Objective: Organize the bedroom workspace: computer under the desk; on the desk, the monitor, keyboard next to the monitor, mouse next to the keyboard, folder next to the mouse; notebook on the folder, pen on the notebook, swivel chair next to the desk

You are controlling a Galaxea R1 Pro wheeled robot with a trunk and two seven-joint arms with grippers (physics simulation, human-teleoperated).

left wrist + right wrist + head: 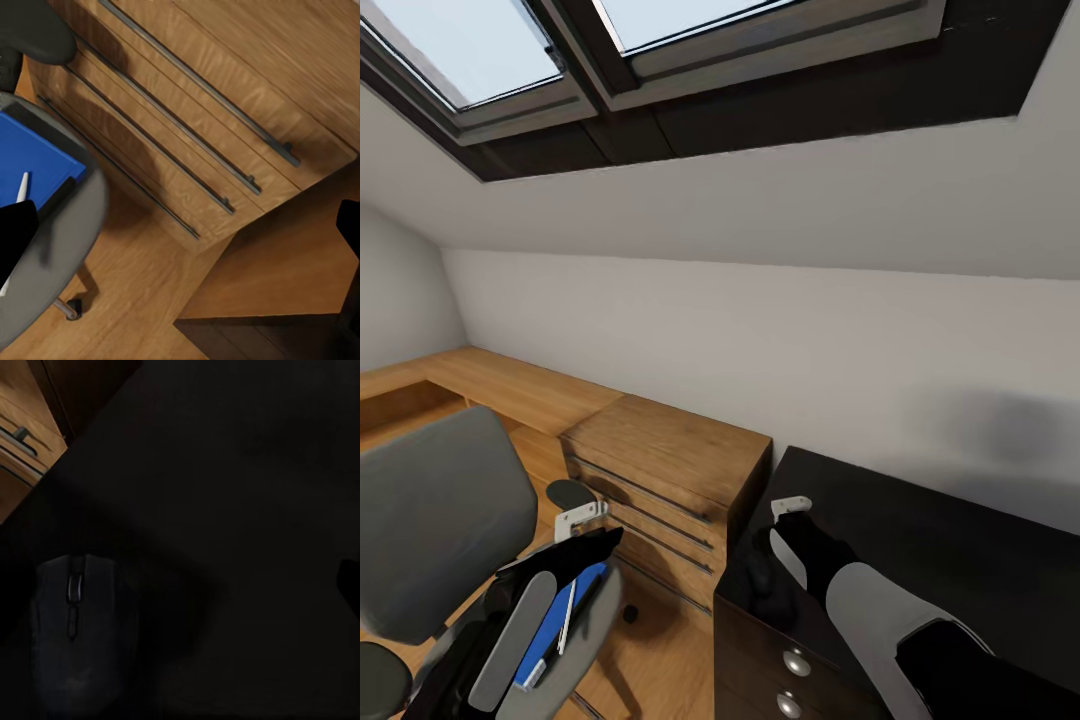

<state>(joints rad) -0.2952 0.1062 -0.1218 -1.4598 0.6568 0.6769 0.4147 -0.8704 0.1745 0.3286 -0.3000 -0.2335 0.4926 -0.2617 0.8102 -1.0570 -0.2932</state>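
The grey swivel chair (440,520) stands at the lower left. On its seat (67,247) lies the blue folder (555,625) (37,161), and the white pen (567,615) (22,187) rests on top of it. My left gripper (575,555) (180,232) hovers open over the seat's edge, just beside the folder. The black mouse (75,637) (760,585) sits on a dark cabinet top. My right gripper (785,560) (180,592) hangs open close above that top, next to the mouse. The desk, monitor, keyboard, computer and notebook are out of view.
A wooden drawer chest (670,470) (210,112) stands between the chair and the dark cabinet (920,540), which has round knobs (795,662). A low wooden bench (510,385) runs along the white wall. Skylights sit in the sloped ceiling above.
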